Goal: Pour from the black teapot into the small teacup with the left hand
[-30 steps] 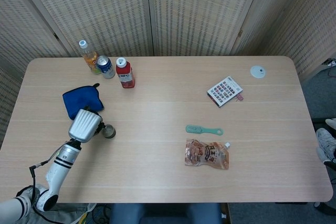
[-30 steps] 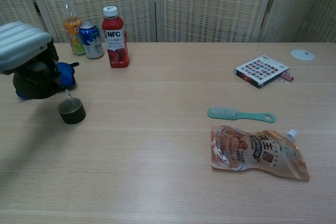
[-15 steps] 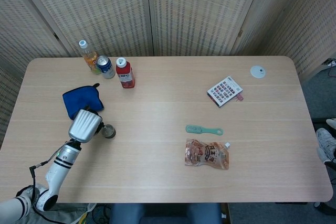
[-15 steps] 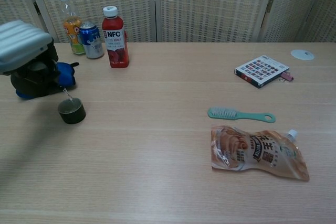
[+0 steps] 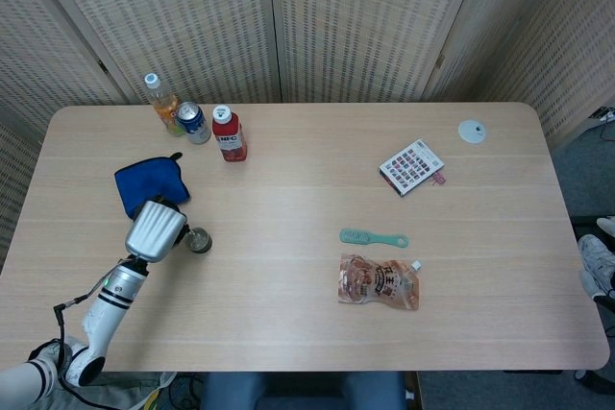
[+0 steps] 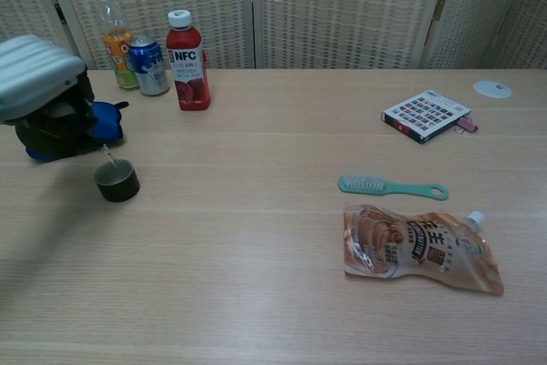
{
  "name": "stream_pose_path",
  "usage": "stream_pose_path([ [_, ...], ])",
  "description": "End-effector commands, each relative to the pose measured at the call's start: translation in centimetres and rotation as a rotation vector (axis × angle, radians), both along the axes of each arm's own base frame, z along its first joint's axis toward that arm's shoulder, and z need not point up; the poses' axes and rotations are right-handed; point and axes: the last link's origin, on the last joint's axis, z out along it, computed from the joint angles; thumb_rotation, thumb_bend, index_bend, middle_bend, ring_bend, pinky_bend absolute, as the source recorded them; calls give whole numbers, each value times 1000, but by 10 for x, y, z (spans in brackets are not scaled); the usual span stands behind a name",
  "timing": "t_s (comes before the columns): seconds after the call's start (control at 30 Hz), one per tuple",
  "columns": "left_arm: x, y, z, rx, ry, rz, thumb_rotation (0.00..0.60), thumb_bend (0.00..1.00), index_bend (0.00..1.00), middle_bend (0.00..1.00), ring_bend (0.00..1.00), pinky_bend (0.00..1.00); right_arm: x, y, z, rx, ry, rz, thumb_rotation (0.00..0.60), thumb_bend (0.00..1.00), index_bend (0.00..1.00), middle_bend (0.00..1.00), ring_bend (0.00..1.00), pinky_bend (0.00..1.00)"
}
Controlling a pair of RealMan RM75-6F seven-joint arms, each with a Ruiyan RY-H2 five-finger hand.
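We see the left hand (image 6: 38, 74) at the table's near-left, wrapped around the black teapot (image 6: 55, 130). The pot tilts to the right, spout dipped over the small teacup (image 6: 116, 181) just beside it, a thin stream running down. From the chest view we catch pot, spout and stream; the head view gives us only the hand's grey back (image 5: 156, 229) covering the pot, the teacup (image 5: 199, 240) peeking out. The right hand shows in neither view.

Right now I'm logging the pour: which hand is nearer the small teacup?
Left. The left hand holds the black teapot just above and beside the small teacup; the right hand appears in neither view.
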Motion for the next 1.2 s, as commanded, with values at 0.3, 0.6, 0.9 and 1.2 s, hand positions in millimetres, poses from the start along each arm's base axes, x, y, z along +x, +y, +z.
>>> stream_pose_path([
  [0.3, -3, 0, 2, 3, 1, 5, 599, 417, 1000, 1000, 1000, 507, 1, -1, -1, 4, -2, 5, 600, 213, 238, 220, 129, 156],
  [0.6, -4, 0, 2, 3, 3, 6, 600, 416, 1000, 1000, 1000, 507, 2, -2, -1, 4, -1, 6, 600, 214, 238, 220, 130, 156],
  [0.9, -4, 0, 1, -13, -25, 22, 594, 416, 1000, 1000, 1000, 507, 2, -3, -2, 5, -1, 5, 600, 214, 238, 220, 130, 156],
  [1.2, -6, 3, 1, -30, -89, 33, 576, 416, 1000, 1000, 1000, 507, 2, -2, -2, 3, -1, 3, 600, 214, 238, 220, 130, 156],
])
